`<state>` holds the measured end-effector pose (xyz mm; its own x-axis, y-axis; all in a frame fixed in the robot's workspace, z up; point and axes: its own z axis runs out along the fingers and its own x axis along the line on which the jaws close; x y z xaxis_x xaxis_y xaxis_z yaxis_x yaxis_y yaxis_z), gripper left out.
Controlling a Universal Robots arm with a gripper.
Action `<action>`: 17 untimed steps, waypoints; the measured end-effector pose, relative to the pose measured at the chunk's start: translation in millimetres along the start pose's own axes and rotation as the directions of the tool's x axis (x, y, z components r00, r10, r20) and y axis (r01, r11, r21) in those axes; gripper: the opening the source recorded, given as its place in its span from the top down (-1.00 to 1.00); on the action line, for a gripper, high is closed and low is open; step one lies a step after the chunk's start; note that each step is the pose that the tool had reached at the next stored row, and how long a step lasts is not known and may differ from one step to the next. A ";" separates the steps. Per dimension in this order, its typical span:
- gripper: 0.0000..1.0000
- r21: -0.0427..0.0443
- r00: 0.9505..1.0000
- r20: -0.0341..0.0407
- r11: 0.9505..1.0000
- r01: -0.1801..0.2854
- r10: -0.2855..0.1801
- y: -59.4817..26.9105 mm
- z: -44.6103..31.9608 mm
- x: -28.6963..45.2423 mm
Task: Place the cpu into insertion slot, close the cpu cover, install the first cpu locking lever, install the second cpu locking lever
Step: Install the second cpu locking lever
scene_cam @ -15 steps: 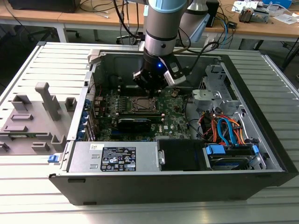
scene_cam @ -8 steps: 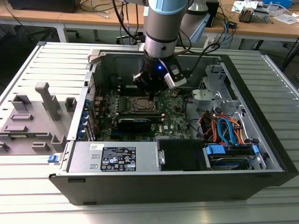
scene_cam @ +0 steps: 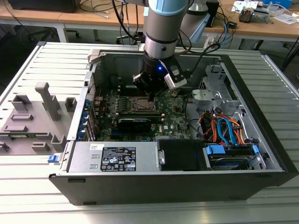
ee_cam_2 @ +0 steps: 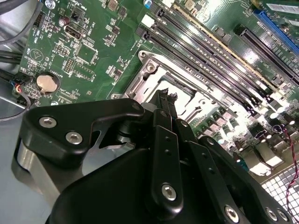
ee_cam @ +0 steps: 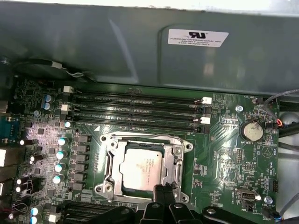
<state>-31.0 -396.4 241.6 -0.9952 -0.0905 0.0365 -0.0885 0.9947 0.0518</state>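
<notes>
In the exterior view an open computer case [scene_cam: 261, 140] lies on a slatted metal table [scene_cam: 28, 186]. A grey plastic fixture [scene_cam: 37, 116] stands on the table toward the exterior view's left, beside the case wall. Inside, the power supply [scene_cam: 117, 156] sits along the near edge, and the green motherboard [scene_cam: 173, 112] fills the middle. Bundled orange and blue cables [scene_cam: 224, 130] lie toward the exterior view's right.

The arm reaches down into the case, its gripper [scene_cam: 152, 91] hanging just above the insertion slot [scene_cam: 140, 103] at the board's centre. In the first wrist view the cpu [ee_cam: 140, 168] lies flat in the slot, framed by the silvery cpu cover [ee_cam: 180, 161], which is down around it. The black fingertips [ee_cam: 164, 191] are pressed together at the cover's edge, pinching nothing that can be made out. Four long memory slots [ee_cam: 135, 109] run beside the socket, and a coin battery [ee_cam: 252, 130] sits nearer the board's edge.
</notes>
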 end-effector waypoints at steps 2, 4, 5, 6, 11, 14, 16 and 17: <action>0.79 0.000 1.000 0.000 1.000 0.000 0.000 -1.1 -0.1 0.1; 0.79 0.000 1.000 0.000 1.000 0.000 0.000 -2.0 -0.1 0.2; 0.79 0.000 1.000 0.000 1.000 0.000 0.000 -2.5 -0.1 0.2; 0.79 0.000 1.000 0.000 1.000 0.000 0.000 -2.8 -0.1 0.3; 0.79 0.000 1.000 0.000 1.000 0.000 0.000 -5.0 -0.2 0.5; 0.79 0.000 1.000 0.000 1.000 0.000 0.000 -6.2 -0.3 0.6; 0.79 0.000 1.000 0.000 1.000 0.000 0.000 -7.2 -0.3 0.7; 0.79 0.000 1.000 0.000 1.000 0.000 0.000 -7.4 -0.3 0.7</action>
<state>-31.0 -403.8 241.5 -0.9952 -0.0904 0.0365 -0.0885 0.9947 0.0518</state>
